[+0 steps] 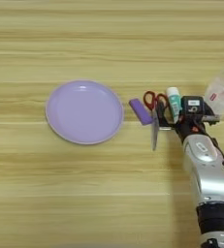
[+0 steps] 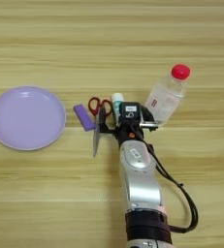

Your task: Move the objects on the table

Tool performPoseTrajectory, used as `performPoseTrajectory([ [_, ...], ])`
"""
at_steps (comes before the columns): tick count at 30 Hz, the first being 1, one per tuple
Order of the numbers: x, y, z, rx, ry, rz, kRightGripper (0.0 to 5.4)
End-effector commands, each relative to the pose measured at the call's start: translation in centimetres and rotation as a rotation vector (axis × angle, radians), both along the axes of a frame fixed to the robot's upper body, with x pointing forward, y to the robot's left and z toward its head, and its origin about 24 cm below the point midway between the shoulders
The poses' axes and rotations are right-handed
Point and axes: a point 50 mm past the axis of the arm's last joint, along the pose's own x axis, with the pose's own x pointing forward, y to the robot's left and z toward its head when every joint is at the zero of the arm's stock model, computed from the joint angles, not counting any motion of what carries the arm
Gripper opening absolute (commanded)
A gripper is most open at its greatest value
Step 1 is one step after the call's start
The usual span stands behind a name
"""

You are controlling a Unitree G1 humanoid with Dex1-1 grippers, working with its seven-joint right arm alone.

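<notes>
A round lavender plate [image 1: 84, 112] lies left of centre on the table [image 1: 108, 193]. To its right is a small purple block [image 1: 140, 111]. Beside the block lie red-handled scissors [image 1: 152, 101], their blades pointing toward the near edge. A white-and-green glue stick [image 1: 173, 100] lies just right of the scissors' handles. My right gripper [image 2: 108, 122] reaches in from the bottom right, its black head over the lower end of the glue stick and right next to the scissors. The gripper hides the glue stick's lower end.
A clear plastic bottle [image 2: 166, 97] with a red cap leans just right of the gripper head. A black cable [image 2: 181, 193] loops along the right side of the silver forearm [image 2: 140, 184].
</notes>
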Motion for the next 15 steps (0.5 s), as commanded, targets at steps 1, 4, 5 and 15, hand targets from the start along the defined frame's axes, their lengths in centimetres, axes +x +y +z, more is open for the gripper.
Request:
performPoseTrajectory([
  [1, 1.34, -0.07, 2.44, 0.026, -0.088, 0.006, 5.38],
  [4, 1.41, -0.22, 2.38, 0.032, -0.083, -0.002, 5.38],
  [5, 1.43, -0.26, 2.38, 0.033, -0.082, -0.004, 5.38],
  [15, 1.5, -0.55, 1.99, 0.085, -0.055, -0.036, 5.38],
])
